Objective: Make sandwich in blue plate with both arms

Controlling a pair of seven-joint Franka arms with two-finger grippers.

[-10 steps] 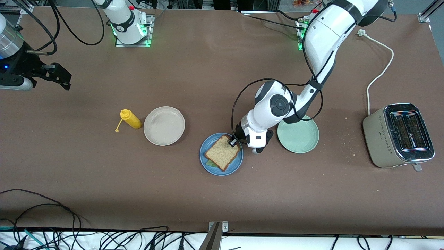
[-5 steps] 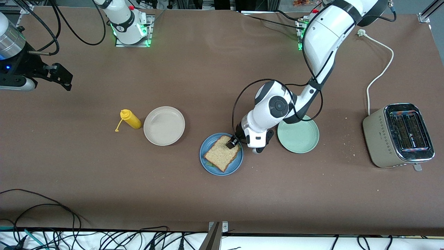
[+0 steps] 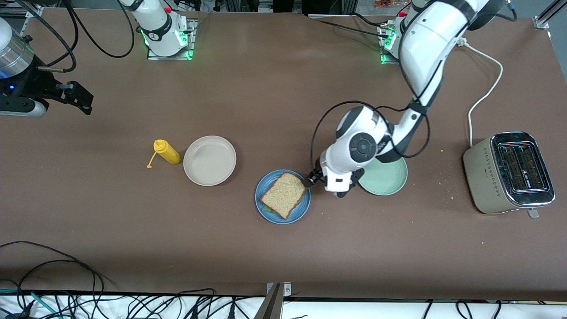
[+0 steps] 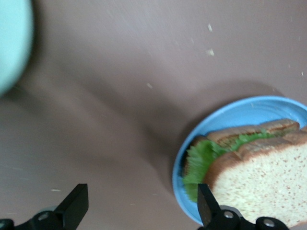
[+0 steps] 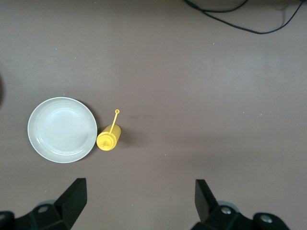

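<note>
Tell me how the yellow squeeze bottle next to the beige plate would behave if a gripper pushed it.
The yellow squeeze bottle stands upright beside the beige plate, so a sideways push would probably slide it or tip it over. It looks like soft plastic, likely light and a bit squashy. Its dangling cap strap might drag or catch.

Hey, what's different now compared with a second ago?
The left gripper let go of the sandwich, opened, and drew back off the blue plate toward the green plate. The sandwich, both other plates, mustard bottle and toaster stayed put; the right gripper still waits, open.
</note>
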